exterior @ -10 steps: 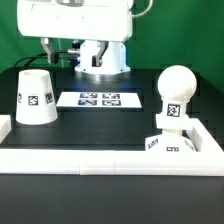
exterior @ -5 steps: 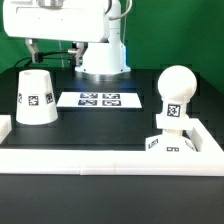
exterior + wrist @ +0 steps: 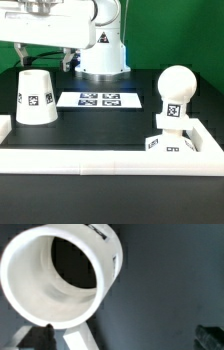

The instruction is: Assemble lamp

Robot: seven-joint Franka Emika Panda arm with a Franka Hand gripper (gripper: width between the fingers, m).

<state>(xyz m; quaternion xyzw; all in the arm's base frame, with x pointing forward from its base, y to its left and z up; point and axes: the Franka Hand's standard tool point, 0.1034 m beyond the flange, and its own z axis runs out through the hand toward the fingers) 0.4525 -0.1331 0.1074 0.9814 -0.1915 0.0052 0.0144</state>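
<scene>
Lamp parts on the black worktop. Shade (image 3: 35, 97): white truncated cone, standing upright with its narrow end up, at the exterior view's left, several square tags on its side; the wrist view looks into its hollow interior (image 3: 60, 277). Bulb (image 3: 177, 92): white ball (tagged neck below), seated upright on the angular base block (image 3: 165, 143) at the exterior view's right, well apart from the shade.

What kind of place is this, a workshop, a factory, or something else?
Most likely a robotics lab test bench. A white robot arm stands at a black table before a green backdrop. A marker board lies flat, and the white lamp pieces, like the shade, carry printed tags.
</scene>
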